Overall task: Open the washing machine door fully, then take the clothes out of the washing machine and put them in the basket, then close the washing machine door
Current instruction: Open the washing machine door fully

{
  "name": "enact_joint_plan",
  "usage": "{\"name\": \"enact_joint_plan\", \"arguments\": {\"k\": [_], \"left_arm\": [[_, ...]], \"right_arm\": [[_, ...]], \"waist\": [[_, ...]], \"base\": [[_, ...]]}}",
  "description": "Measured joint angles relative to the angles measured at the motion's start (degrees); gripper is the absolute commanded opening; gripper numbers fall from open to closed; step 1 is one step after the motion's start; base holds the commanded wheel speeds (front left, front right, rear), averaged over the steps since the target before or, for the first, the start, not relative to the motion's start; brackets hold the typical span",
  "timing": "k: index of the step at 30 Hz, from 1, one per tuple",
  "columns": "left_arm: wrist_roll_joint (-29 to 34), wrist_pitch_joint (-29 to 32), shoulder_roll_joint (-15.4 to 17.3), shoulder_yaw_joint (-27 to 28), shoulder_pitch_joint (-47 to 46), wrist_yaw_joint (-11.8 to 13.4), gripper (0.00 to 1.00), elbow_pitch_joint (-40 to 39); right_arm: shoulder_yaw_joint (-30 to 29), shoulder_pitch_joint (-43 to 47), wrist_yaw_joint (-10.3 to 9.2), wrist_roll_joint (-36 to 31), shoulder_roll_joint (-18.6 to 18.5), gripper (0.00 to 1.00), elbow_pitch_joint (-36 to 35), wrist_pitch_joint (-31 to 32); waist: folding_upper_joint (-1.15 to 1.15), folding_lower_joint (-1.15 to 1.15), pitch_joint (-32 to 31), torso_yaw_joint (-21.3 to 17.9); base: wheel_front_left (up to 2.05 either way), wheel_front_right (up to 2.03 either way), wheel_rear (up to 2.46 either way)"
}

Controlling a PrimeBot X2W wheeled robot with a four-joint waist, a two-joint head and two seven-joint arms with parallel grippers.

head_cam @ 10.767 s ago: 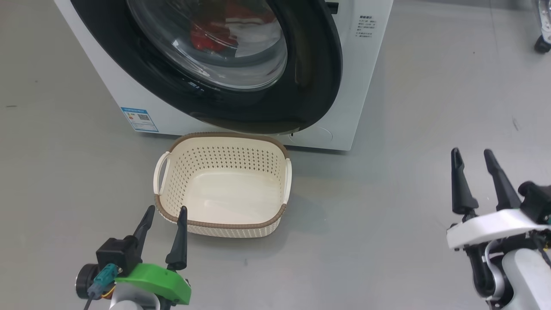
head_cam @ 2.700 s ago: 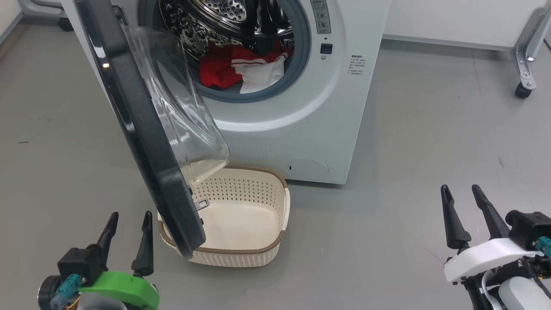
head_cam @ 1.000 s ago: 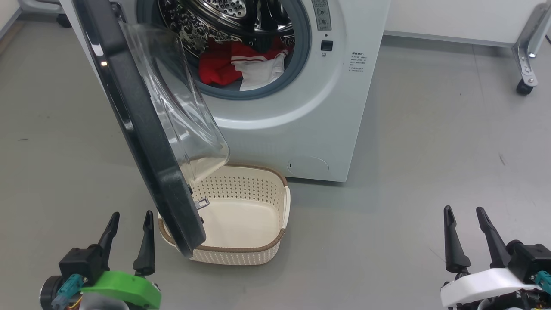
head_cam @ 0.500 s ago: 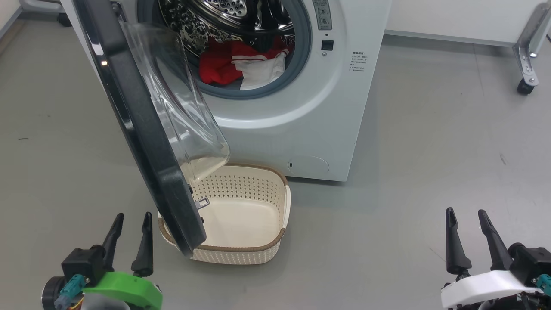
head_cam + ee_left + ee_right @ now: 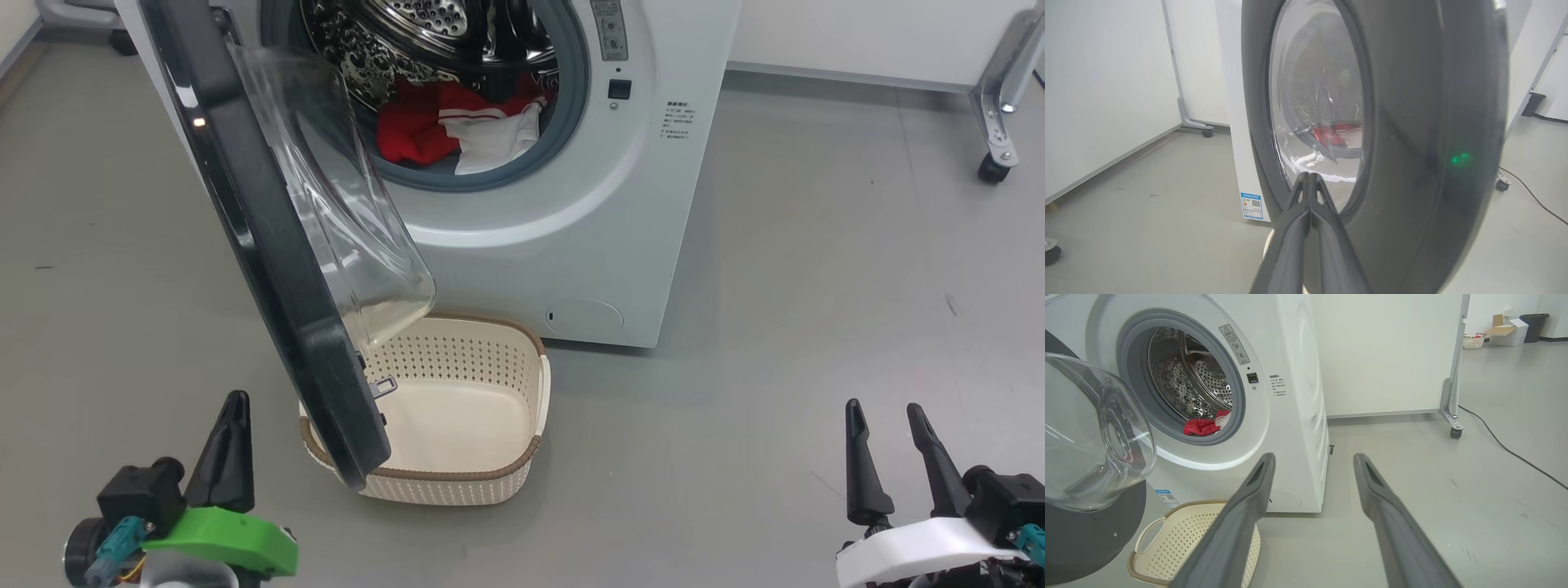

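- Grey floor (image 5: 735, 457) is seen beneath the washing machine door (image 5: 269, 245), which is half swung and edge-on
- Left gripper (image 5: 236, 402), pinched together on nothing, is placed nearer, with the door rim at its 2 o'clock
- Right gripper (image 5: 883, 406) is held spread and empty

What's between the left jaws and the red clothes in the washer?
The open washing machine door: the left wrist view shows the left gripper facing its glass, clothes visible through.

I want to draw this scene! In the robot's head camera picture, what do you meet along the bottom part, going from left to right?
left gripper, pinched shut → lower end of the washing machine door → basket → right gripper, fingers apart
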Motion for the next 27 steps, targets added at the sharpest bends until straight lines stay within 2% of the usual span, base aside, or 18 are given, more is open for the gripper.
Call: {"name": "enact_joint_plan", "arguments": {"k": [6,19,27], "left_arm": [[-0.01,0.00,0.04,1.65,-0.80,-0.01,0.00,-3.48],[-0.02,-0.29,1.55,5.06,-9.70,-0.02,0.00,-14.41],[0.76,-0.33,3.21,4.15,-14.46,-0.05,0.00,-19.83]], "right_arm": [[-0.56,0.01,0.16,-0.27,0.44,1.00,-0.01,0.00],[-1.00,0.02,1.16,-0.81,1.86,1.00,0.18,0.00],[-1.64,0.01,1.53,-1.55,2.36,1.00,0.57,0.00]], "waist": [[0.00,0.00,-0.41,-0.01],[0.00,0.00,-0.58,-0.01],[0.00,0.00,-0.88,-0.43]], "base": [[0.00,0.00,0.00],[0.00,0.00,0.00],[0.00,0.00,0.00]]}}
